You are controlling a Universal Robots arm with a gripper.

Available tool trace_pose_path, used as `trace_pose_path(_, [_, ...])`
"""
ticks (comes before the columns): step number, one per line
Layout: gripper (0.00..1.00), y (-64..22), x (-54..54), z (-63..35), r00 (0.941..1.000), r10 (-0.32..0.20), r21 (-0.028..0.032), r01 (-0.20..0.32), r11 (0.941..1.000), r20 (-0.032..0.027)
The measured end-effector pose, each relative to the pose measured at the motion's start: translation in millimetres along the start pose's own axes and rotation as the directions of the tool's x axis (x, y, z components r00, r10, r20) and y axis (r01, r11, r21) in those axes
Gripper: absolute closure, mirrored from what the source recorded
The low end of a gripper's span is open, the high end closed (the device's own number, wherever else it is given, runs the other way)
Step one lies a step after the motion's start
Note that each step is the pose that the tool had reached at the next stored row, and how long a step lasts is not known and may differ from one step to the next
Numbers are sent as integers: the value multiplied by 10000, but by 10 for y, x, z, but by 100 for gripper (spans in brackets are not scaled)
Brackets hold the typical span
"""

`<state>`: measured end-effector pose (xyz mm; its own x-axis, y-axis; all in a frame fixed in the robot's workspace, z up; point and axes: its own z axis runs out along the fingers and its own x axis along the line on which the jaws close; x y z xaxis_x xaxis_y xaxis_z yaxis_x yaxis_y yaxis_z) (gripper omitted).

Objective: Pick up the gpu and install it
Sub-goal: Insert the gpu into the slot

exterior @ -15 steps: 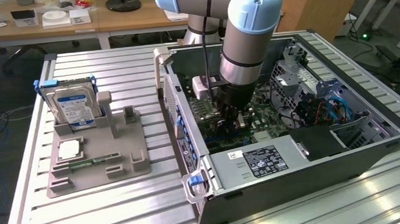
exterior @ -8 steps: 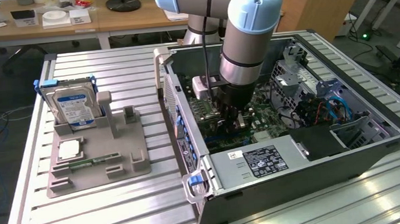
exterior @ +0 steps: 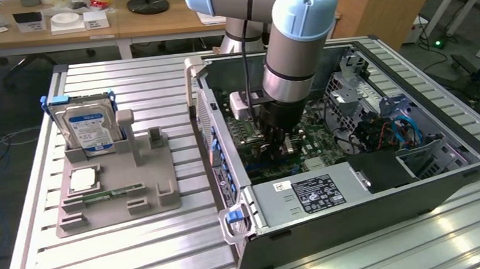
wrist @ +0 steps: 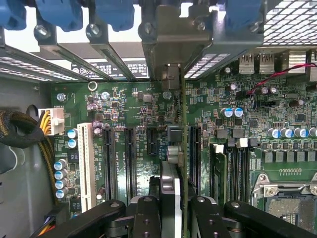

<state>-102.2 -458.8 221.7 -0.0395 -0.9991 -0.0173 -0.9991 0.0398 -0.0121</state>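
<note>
My gripper (exterior: 274, 144) is down inside the open computer case (exterior: 439, 179), low over the green motherboard (exterior: 315, 149). In the wrist view the gripper (wrist: 173, 218) is shut on the gpu (wrist: 170, 173), which I see edge-on as a thin upright card between the black fingers (wrist: 146, 213). The card's silvery bracket (wrist: 166, 54) lies against the rear slot openings of the case. The card runs along the gap between the black expansion slots (wrist: 130, 158). Whether its edge sits in a slot I cannot tell.
A grey holder tray (exterior: 116, 199) on the slatted table at the exterior view's left carries a silver hard drive (exterior: 90, 127), a small green memory stick (exterior: 112, 193) and a square chip (exterior: 84, 178). Inside the case are a power supply (exterior: 313, 195), cables (exterior: 384, 133) and blue slot latches (wrist: 64, 12).
</note>
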Motion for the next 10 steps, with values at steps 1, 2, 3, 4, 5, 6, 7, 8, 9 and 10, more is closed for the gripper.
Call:
trace_pose_path(1, [72,1,0,0,10000,2,0,-2,10000,0])
trace_pose_path(2, [72,1,0,0,10000,2,0,-2,10000,0])
trace_pose_path(3, [72,1,0,0,10000,1,0,-1,10000,0])
trace_pose_path(4, [72,1,0,1,10000,1,-1,-1,10000,-1])
trace_pose_path(5, [72,1,1,5,10000,2,-1,-2,10000,-2])
trace_pose_path(6, [72,1,1,8,10000,1,-2,-1,10000,-3])
trace_pose_path(7, [72,1,1,10,10000,1,-2,-1,10000,-4])
trace_pose_path(8, [72,1,1,11,10000,1,-1,-1,10000,-4])
trace_pose_path(9, [72,1,0,13,10000,2,-1,-2,10000,-2])
trace_pose_path(10, [72,1,1,14,10000,2,-1,-2,10000,0])
